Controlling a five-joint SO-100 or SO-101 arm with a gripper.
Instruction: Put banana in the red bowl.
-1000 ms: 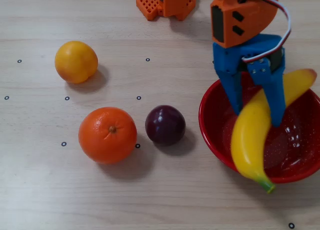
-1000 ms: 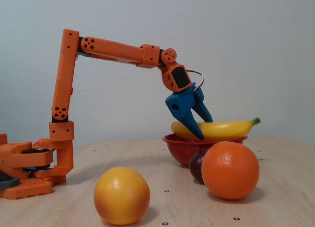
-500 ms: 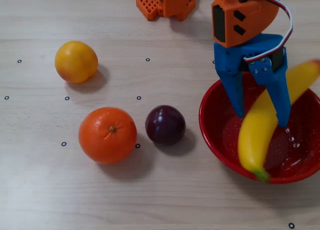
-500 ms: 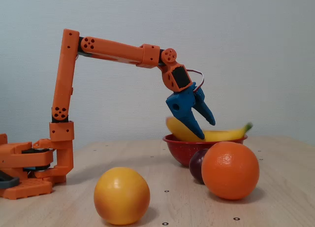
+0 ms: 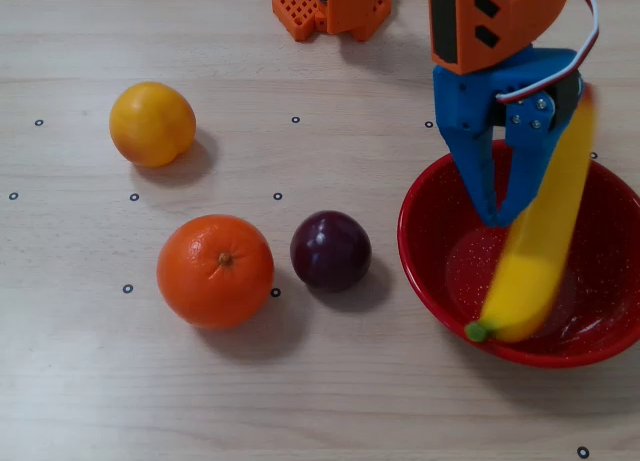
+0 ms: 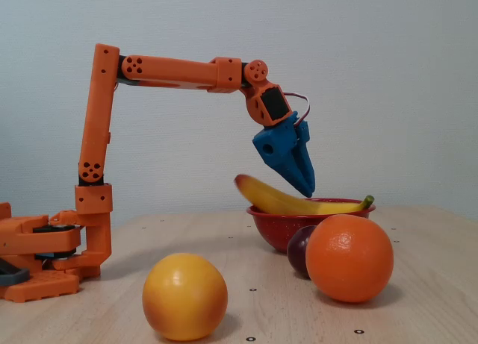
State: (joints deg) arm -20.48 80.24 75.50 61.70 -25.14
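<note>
The yellow banana (image 5: 530, 271) lies slanted across the red bowl (image 5: 425, 241) at the right of the overhead view, motion-blurred, with its green stem tip at the bowl's near rim. In the fixed view the banana (image 6: 284, 202) rests on the red bowl (image 6: 272, 228), one end sticking up past the left rim. My blue gripper (image 5: 508, 219) hangs above the bowl's back part, clear of the banana. Its fingers are drawn together with nothing between them. In the fixed view the gripper (image 6: 306, 191) points down just above the fruit.
A dark plum (image 5: 330, 250) sits just left of the bowl, a large orange (image 5: 215, 271) further left, and a yellow-orange fruit (image 5: 152, 123) at the back left. The arm's orange base (image 5: 335, 6) stands at the table's far edge.
The gripper let go of the banana, which dropped and swung into the bowl. The gripper then rose a little and its fingers closed from half open.
</note>
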